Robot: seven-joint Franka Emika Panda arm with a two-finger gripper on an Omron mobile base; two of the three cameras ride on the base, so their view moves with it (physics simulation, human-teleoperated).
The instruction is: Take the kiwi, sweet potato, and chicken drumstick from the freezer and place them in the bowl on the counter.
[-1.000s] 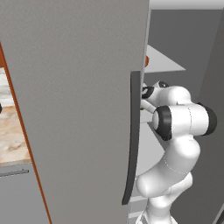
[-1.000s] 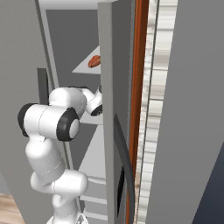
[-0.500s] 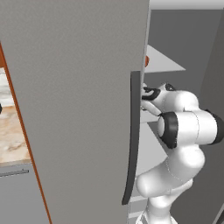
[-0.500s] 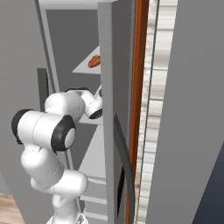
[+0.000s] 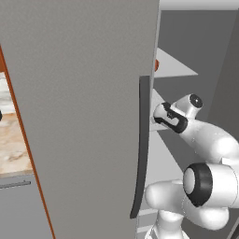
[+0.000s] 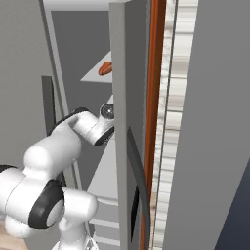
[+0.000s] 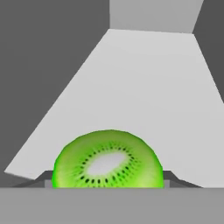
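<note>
Arm reaches into the open freezer (image 5: 84,116). Kiwi (image 7: 107,160) is between the fingers, in front of a pale shelf (image 7: 144,92). Cannot tell whether the jaws pinch it or stand spread around it.

A cut-faced green kiwi (image 7: 107,161) is right at the gripper, in front of the open freezer's (image 5: 84,116) pale shelf (image 7: 144,96); cannot tell whether it is gripped.

Arm: I see my white arm (image 5: 205,140) folded at a dark elbow joint, forearm reaching up and forward from the base.
Wrist: my wrist (image 6: 95,128) angles ahead, dark band around it, round camera cap on top.
Gripper: my gripper (image 7: 107,183) points forward and level; only hints of the finger tips (image 7: 48,178) show at the lower corners, with the kiwi between them, so I cannot tell whether the jaws pinch it.
</note>
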